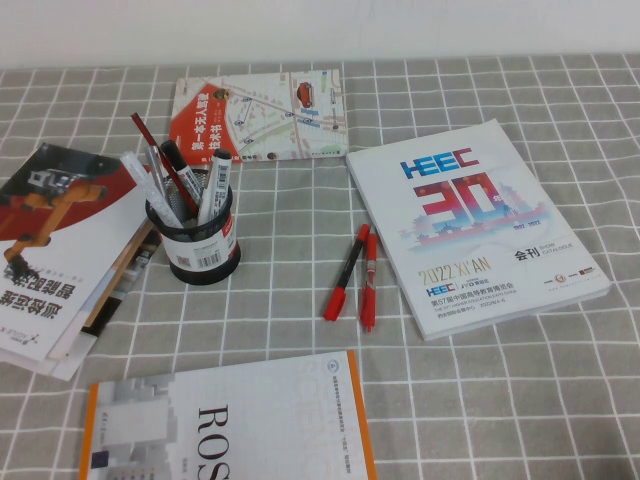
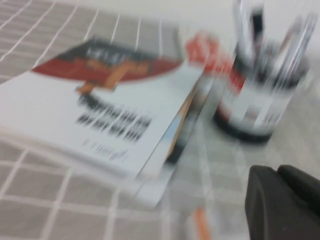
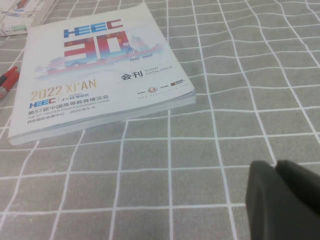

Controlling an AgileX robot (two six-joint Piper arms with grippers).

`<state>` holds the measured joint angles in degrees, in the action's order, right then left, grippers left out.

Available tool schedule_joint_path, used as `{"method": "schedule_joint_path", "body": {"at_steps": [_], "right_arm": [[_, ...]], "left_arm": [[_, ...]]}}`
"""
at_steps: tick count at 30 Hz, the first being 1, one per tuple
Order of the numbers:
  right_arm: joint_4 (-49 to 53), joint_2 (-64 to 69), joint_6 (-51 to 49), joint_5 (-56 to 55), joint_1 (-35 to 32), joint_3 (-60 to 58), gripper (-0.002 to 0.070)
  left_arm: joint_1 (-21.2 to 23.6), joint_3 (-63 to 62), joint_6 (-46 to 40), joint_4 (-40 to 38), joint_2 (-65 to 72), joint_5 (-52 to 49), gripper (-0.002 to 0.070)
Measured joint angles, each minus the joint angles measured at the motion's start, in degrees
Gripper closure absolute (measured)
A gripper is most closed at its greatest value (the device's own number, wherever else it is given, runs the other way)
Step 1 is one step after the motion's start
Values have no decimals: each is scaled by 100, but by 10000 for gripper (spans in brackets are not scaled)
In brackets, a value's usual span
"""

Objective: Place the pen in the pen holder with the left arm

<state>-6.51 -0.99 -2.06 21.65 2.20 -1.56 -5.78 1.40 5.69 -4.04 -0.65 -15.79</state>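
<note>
- The slim black-barrelled pen with the long red cap [image 1: 345, 275] lies on the grey checked tablecloth [image 1: 500, 400], touching an all-red translucent pen [image 1: 368, 280] and well apart from the black mesh pen holder [image 1: 195, 240].
- My left gripper [image 2: 282, 202] sits low near the holder; its jaws are closed.
- My right gripper [image 3: 285, 197] is parked near the white catalogue [image 3: 100, 65]; its jaws are closed too.
- Risks, as I judge: grabbing the wrong pen, or jamming against the markers crowding the holder.
</note>
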Motion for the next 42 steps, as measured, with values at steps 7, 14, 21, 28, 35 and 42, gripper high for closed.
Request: {"method": "schedule_joint_path", "body": {"at_steps": [7, 14, 21, 28, 35, 42], "right_arm": [[0, 0, 0, 0, 0, 0, 692], [0, 0, 0, 0, 0, 0, 691], [0, 0, 0, 0, 0, 0, 692], [0, 0, 0, 0, 0, 0, 692], [0, 0, 0, 0, 0, 0, 692], [0, 0, 0, 0, 0, 0, 692]], "left_arm": [[0, 0, 1324, -626, 0, 847, 677], [0, 0, 1558, -679, 0, 950, 677], [0, -91, 1900, -702, 46, 435, 677], [0, -1364, 1461, -781, 1161, -840, 677], [0, -2838, 208, -906, 2892, -2171, 677], [0, -3807, -1537, -2024, 4753, -2503, 677]]}}
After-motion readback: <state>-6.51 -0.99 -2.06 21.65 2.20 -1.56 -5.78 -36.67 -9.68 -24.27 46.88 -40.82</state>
